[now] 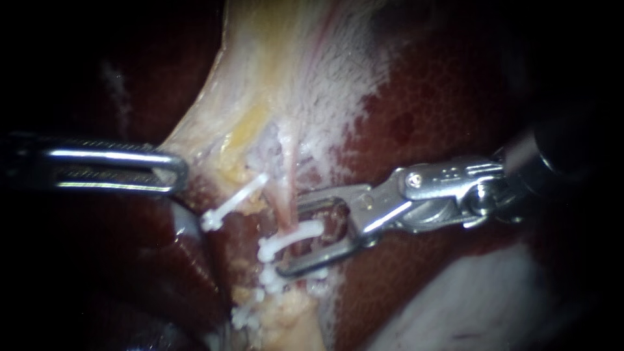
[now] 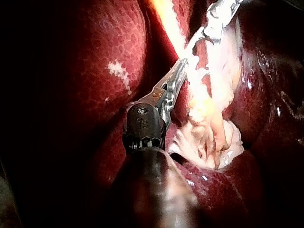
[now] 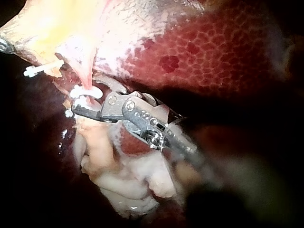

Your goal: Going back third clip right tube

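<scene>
Left instrument [image 1: 170,171]: jaws clenched on the pale edge of the gallbladder [image 1: 260,78], which is stretched taut. Right of it, a white clip [image 1: 305,231] sits across the right tube [image 1: 281,211]. It lies in the gap between the released, parted jaws of the right instrument [image 1: 290,239], with dark liver [image 1: 442,97] behind

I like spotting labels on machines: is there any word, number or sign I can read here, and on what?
None can be read.
The left instrument and right instrument carry small marks on their metal, too small and blurred to read.
The clips and liver bear no text.
</scene>
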Robot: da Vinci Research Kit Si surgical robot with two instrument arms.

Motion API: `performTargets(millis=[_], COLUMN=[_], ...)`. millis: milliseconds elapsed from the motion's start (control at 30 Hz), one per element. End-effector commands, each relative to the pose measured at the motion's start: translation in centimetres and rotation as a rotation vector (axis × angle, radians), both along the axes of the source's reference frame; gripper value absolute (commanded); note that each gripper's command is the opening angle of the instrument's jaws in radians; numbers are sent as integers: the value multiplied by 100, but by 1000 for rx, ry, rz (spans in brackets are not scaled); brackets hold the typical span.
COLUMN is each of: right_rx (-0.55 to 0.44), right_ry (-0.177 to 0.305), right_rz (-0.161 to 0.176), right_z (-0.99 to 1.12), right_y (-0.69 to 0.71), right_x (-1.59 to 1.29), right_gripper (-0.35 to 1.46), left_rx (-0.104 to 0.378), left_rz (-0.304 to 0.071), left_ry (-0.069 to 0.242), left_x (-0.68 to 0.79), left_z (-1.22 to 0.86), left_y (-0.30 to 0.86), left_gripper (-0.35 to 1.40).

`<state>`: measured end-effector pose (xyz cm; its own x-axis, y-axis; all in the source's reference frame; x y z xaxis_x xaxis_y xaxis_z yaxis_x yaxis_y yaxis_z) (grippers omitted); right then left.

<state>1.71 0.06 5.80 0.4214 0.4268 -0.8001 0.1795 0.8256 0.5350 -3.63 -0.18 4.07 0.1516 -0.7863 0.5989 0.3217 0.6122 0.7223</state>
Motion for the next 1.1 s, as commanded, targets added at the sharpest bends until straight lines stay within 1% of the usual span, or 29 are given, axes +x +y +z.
performTargets(millis=[33, 133, 267, 467, 633, 867, 933, 1000, 1100], right_rx=[-11, -44, -87, -130, -150, -170, -170, -170, -171], right_ry=[6, 16, 33, 44, 38, 20, 19, 20, 18], right_rz=[1, -1, -12, -9, 6, 34, 35, 35, 37], right_z=[-2, -7, -13, -24, -33, -39, -40, -41, -42], right_y=[1, 3, 6, 14, 20, 19, 18, 17, 15], right_x=[-6, -22, -42, -65, -80, -91, -94, -95, -93], right_gripper=[60, 60, 60, 60, 60, 60, 60, 60, 60], left_rx=[0, 0, 0, -1, -2, -9, -10, -5, 2], left_rz=[0, 0, 1, 1, 2, 5, 4, 6, 7], left_ry=[0, 0, -1, -1, -1, -1, -4, 1, 8], left_x=[0, 0, 0, 1, 2, 7, 9, 11, 11], left_z=[0, 0, 2, 5, 9, 21, 27, 35, 48], left_y=[0, 0, 0, 0, 1, 5, 7, 7, 5], left_gripper=[-35, -35, -35, -35, -35, -35, -35, -35, -35])
